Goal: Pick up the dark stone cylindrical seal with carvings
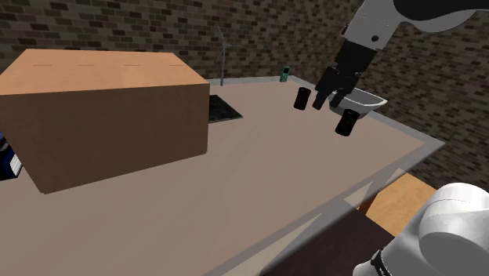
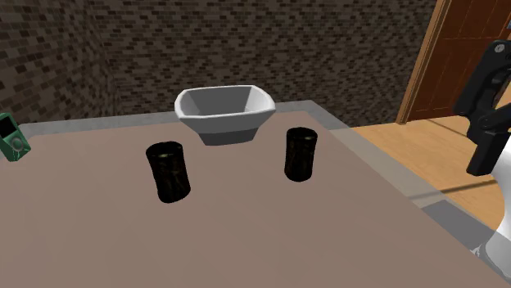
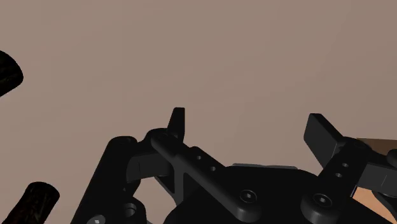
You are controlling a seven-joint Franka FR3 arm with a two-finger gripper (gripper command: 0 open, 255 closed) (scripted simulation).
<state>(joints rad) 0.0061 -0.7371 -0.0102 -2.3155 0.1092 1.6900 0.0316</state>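
The tabletop (image 1: 235,180) runs across most of the shoulder view. A big cardboard box (image 1: 102,118) sits at its upper left, well apart from the work, so it should not hinder any reach.

The white arm (image 1: 376,31) comes down from the upper right of that frame. This carries the gripper (image 3: 248,124) above the table's far corner, probably high enough to clear everything while lining up. The jaws stand wide apart with nothing between them, only bare tabletop beyond, which suits an approach rather than a grasp.

A pale bowl (image 2: 225,129) rests at upper centre of the second exterior view, close to the table's back edge.

In front of it, one to each side and apart from it, stand two upright dark cylinders. These are the left cylinder (image 2: 168,172) and the right cylinder (image 2: 300,154). One of them is presumably the seal, though I cannot tell which bears carvings. The right cylinder lies nearer the gripper, so I judge it the likelier target. Both sit off to one side of the jaws, so a sideways shift is needed before descending.

A small green device (image 2: 12,137) lies at the left edge.
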